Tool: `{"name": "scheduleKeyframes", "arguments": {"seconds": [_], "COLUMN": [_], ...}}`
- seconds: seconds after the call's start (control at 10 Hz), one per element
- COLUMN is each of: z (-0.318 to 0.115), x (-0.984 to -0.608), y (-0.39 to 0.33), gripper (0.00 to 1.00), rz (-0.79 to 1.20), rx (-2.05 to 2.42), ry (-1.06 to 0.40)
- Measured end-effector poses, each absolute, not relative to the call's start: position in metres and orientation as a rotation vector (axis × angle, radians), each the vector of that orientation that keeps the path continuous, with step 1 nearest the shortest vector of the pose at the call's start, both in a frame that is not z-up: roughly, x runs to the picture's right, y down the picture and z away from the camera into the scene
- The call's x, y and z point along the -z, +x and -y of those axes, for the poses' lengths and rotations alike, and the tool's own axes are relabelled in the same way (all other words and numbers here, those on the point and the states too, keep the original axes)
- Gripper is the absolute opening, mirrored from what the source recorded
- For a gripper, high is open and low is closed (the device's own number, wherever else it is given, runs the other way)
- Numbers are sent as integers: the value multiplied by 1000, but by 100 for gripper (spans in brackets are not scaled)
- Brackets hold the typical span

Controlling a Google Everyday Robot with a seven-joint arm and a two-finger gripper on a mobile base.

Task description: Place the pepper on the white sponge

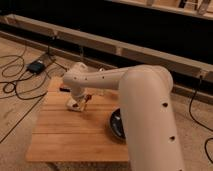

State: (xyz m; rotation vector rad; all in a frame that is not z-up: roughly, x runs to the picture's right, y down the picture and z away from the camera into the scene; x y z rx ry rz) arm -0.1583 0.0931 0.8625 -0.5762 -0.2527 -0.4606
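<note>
The white sponge (72, 105) lies on the left part of the wooden table (75, 140), and its left side and front edge show under the arm. My gripper (80, 100) hangs right over the sponge at the end of the white arm (105, 80). A small dark red piece, the pepper (87, 97), shows at the gripper's right side, just above the table. I cannot tell whether it is held or resting.
A dark round bowl (115, 125) sits on the table's right part, half hidden by the arm. A flat black object (64, 89) lies at the table's far left edge. Cables (20, 80) and a black box (36, 66) lie on the floor to the left.
</note>
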Motion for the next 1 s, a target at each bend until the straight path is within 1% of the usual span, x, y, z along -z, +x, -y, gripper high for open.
{"name": "scheduleKeyframes", "arguments": {"seconds": [0.5,0.7,0.8,1.0], "z": [-93,-96,-98,-99], "x": [-872,-877,-879,-881], "y": [-185,-195,-199,-202], "gripper": [1,16,28,48], "rz": [282,293,296,296], "rx": [509,527,536,542], "ry": [-581,-588,-595,-602]}}
